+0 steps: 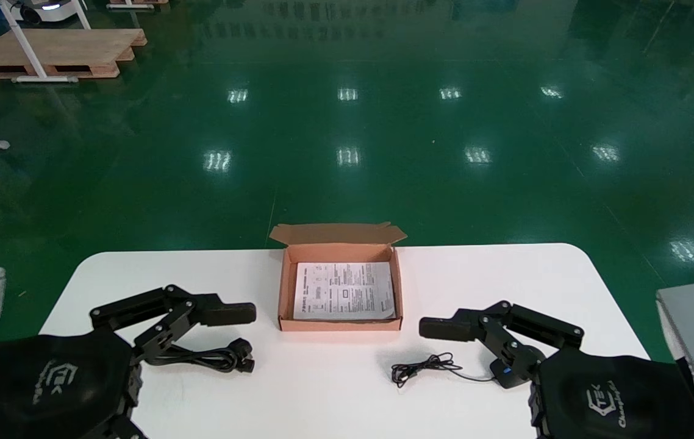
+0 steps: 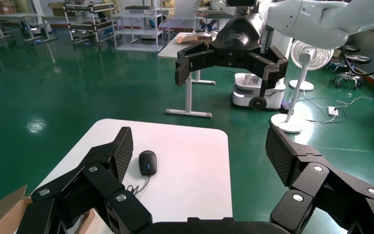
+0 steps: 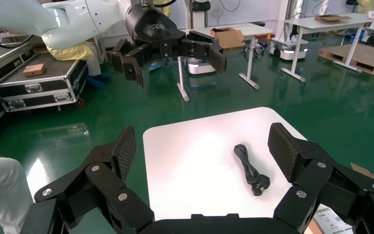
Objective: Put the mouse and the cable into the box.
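**A:** Where is everything lying right now?

**B:** The box [image 1: 284,286] is sitting open in the middle of the table [image 1: 335,396], toward its far side, with a printed sheet [image 1: 345,291] covering its floor. The bundled black cable [image 1: 220,358] is lying just beside the left tool [image 2: 200,148]. The mouse [image 2: 147,162] is resting just beside the right tool [image 3: 203,146], its thin cord [image 1: 423,366] trailing toward the middle.

**A:** And what are the tools doing?

**B:** Both are gaping wide and gripping nothing, each pointing inward across the table.

**A:** So which step are we facing?

**B:** I am judging it to be the first pick, since neither thing is lying in the box yet. For the cable, I am advising lowering the left tool over the thick middle of the bundle, straddling every strand so no loop is slipping free. For the mouse, I am advising closing the right tool across its narrow flanks, not nose to tail.

**A:** Anything worth watching?

**B:** The cord. It is probably going to be dragging behind, so I am recommending lifting well clear of the box's near wall and lowering slowly, letting it fold in.
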You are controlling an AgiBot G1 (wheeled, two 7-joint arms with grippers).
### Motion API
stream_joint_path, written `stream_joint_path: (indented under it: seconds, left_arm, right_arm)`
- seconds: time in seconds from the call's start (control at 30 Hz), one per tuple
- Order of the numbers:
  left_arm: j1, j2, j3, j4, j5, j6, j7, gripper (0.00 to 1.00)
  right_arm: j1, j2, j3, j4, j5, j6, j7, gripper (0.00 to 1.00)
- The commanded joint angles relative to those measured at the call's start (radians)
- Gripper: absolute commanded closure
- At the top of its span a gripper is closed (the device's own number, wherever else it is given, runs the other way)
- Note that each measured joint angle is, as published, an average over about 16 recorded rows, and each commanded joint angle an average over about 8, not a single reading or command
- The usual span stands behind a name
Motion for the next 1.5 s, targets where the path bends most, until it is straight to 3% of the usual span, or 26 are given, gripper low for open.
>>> stream_joint_path:
  seconds: [0.03, 0.33, 0.47, 0.57, 0.8, 0.93, 1.03, 1.3, 1.5]
  left_arm:
    - [0.0, 0.0, 0.0, 0.0, 0.0, 0.0, 0.0, 0.0]
    - [-0.004, 0.0, 0.004, 0.001, 0.006, -0.003, 0.001, 0.0]
    - [-0.037, -0.02, 0.02, -0.024, 0.072, 0.014, 0.004, 0.0]
    - [-0.114, -0.032, 0.072, -0.047, 0.225, 0.035, 0.019, 0.0]
    - [-0.352, 0.032, 0.265, -0.053, 0.748, 0.032, 0.077, 0.0]
    - [-0.407, 0.084, 0.324, -0.033, 0.927, -0.003, 0.053, 0.0]
    - [-0.421, 0.111, 0.34, -0.015, 0.997, -0.016, 0.032, 0.0]
    - [-0.414, 0.119, 0.357, -0.018, 1.045, -0.026, 0.038, 0.0]
    - [-0.359, 0.171, 0.417, -0.001, 1.226, -0.128, 0.028, 0.0]
  right_arm:
    - [0.0, 0.0, 0.0, 0.0, 0.0, 0.0, 0.0, 0.0]
    - [0.0, 0.0, 0.0, 0.0, 0.0, -0.001, 0.0, 0.0]
    - [0.006, -0.004, -0.011, 0.007, -0.03, 0.003, -0.008, 0.0]
    - [0.023, -0.018, -0.039, 0.006, -0.102, 0.018, -0.017, 0.0]
    - [0.137, -0.095, -0.152, -0.066, -0.399, 0.089, -0.029, 0.0]
    - [0.212, -0.146, -0.21, -0.121, -0.541, 0.117, -0.028, 0.0]
    - [0.246, -0.173, -0.238, -0.15, -0.605, 0.126, -0.028, 0.0]
    - [0.243, -0.177, -0.247, -0.158, -0.616, 0.123, -0.022, 0.0]
    - [0.209, -0.181, -0.262, -0.132, -0.622, 0.127, 0.015, 0.0]
